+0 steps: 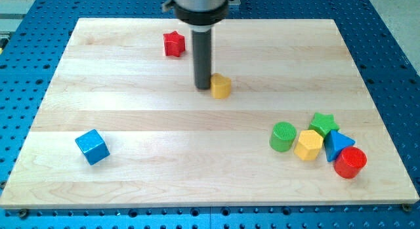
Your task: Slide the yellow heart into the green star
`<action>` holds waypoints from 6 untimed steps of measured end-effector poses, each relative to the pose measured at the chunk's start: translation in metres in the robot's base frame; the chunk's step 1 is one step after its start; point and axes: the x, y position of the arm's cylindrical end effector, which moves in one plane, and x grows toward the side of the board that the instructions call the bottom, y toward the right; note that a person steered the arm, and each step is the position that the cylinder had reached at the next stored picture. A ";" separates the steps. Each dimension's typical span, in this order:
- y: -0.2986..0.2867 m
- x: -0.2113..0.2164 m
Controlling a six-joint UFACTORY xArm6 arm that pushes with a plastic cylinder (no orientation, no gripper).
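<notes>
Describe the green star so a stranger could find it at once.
Go to the wooden board, then the cluster of five blocks by the view's bottom right corner. The green star is at the cluster's top, above the yellow hexagon and blue triangle. The green cylinder shares its colour but is round.

On the desk (164, 183), near the view's top centre: my tip (203, 88) touching the yellow heart (221, 86) on its left side, red star (174, 43) up-left of both. Blue cube (91, 147) alone at lower left. Clustered at lower right: green cylinder (283, 136), yellow hexagon (308, 145), green star (323, 123) above, blue triangle (338, 144), red cylinder (350, 163) lowest.
</notes>
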 end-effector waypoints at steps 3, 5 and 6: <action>0.065 0.050; 0.030 0.072; 0.083 0.075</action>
